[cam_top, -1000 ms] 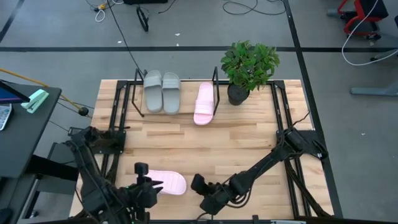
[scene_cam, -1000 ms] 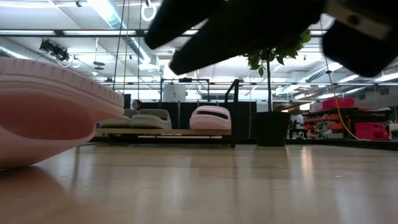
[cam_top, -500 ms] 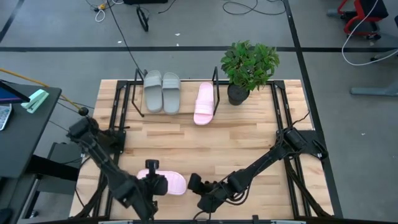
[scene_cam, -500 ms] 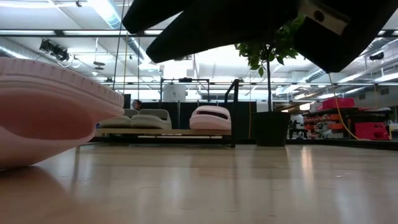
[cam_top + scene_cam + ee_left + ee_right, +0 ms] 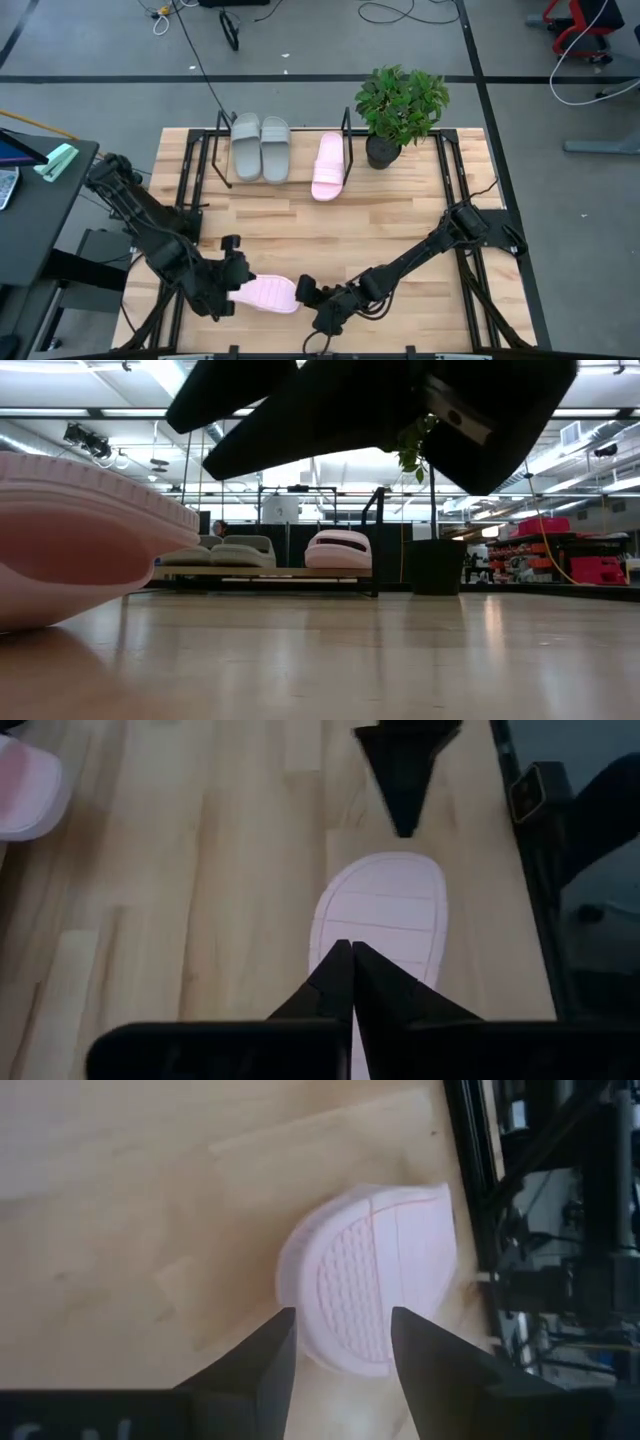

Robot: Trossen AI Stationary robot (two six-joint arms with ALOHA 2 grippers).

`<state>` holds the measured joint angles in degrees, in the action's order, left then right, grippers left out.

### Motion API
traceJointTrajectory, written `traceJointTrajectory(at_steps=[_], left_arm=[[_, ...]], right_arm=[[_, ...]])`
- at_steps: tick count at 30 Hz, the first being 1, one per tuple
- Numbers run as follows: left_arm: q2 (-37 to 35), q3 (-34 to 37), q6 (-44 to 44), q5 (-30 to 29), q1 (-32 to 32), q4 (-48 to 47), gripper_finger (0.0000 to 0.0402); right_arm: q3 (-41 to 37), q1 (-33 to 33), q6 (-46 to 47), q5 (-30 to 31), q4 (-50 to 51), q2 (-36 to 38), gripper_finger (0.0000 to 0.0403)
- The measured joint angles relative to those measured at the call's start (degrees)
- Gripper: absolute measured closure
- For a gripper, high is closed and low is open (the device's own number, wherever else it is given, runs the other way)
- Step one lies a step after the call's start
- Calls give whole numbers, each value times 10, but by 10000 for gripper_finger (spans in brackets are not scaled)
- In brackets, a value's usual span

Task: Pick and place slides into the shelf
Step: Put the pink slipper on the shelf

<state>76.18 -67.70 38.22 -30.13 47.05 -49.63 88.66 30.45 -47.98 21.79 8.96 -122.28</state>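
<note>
Three slides already sit on the shelf (image 5: 222, 150); the fourth pink slide (image 5: 265, 294) lies flat near the table's front edge. Left gripper (image 5: 228, 284): fingers pressed together, empty, at the slide's end. Right gripper (image 5: 303, 293): parted, facing its other end. Risk: both arms converging could collide or push the slide away.

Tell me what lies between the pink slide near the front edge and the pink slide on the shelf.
Only bare wooden tabletop. The high view shows nothing between the near pink slide and the shelved pink slide.
</note>
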Motion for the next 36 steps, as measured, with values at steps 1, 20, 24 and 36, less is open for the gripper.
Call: traceJointTrajectory(at_steps=[1,20,24,36], left_arm=[[-7,7,2,-4,2,0,393],[-16,81,48,-22,14,61,364],[-16,81,47,-22,15,67,373],[-16,81,47,-22,21,71,383]], right_arm=[[0,-1,1,-8,-2,0,233],[30,21,45,24,-39,-52,233],[46,27,-21,114,-34,-105,233],[82,19,25,194,-60,-122,232]])
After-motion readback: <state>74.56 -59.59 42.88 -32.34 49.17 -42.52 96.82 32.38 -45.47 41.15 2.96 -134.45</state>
